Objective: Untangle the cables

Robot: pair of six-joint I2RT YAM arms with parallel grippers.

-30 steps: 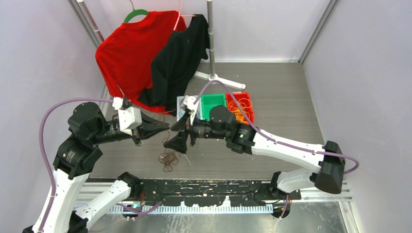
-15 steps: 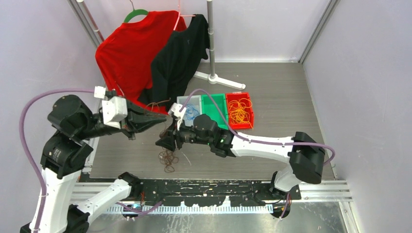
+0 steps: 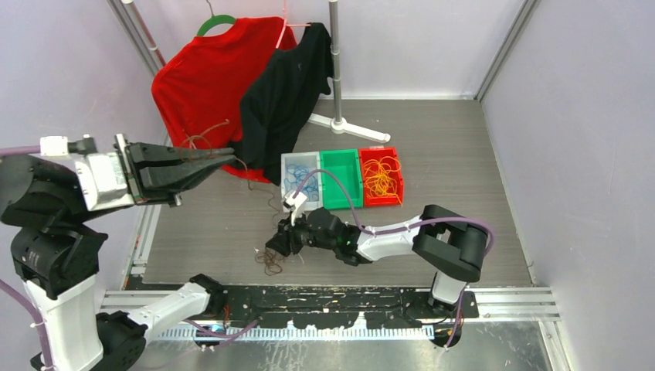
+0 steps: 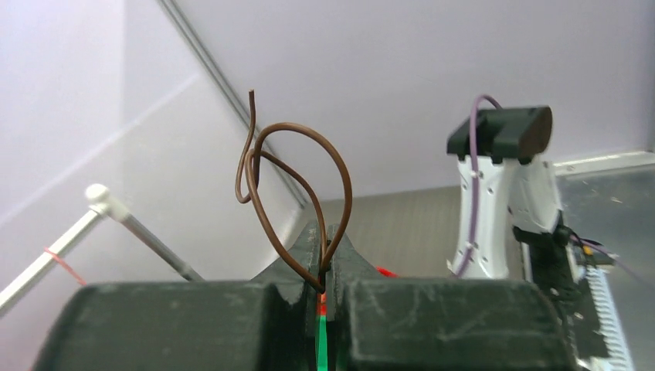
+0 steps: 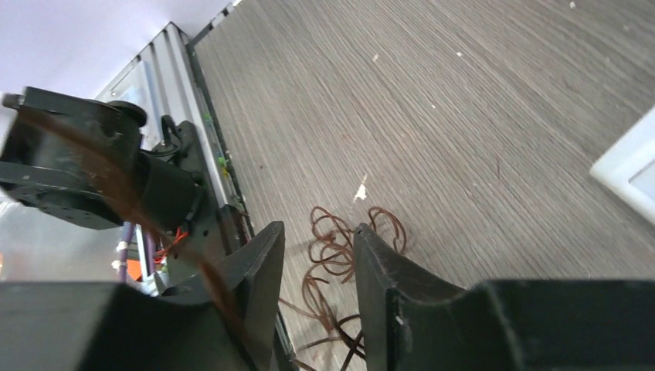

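My left gripper [image 3: 229, 158] is raised high at the left and shut on a brown cable [image 3: 202, 139]. Its loop stands above the closed fingertips in the left wrist view [image 4: 340, 182]. A thin brown strand [image 3: 270, 202] hangs from there towards a brown tangle [image 3: 269, 261] on the floor near the front edge. My right gripper [image 3: 279, 242] is low beside that tangle and open. In the right wrist view the brown loops [image 5: 337, 246] lie between and beyond the spread fingers [image 5: 261, 255]. Blue cables lie in a white bin [image 3: 291, 160]. Orange cables [image 3: 380, 179] lie in a red bin [image 3: 398, 171].
A green bin [image 3: 341, 168] sits between the white and red bins. A clothes rack at the back holds a red shirt [image 3: 201, 85] and a black shirt [image 3: 290, 85]; its white foot [image 3: 351, 127] rests on the floor. The metal rail [image 3: 347, 297] runs along the front.
My left gripper has risen and drawn back to the left with the brown cable. My right gripper has dropped forward and down to the tangle on the floor.
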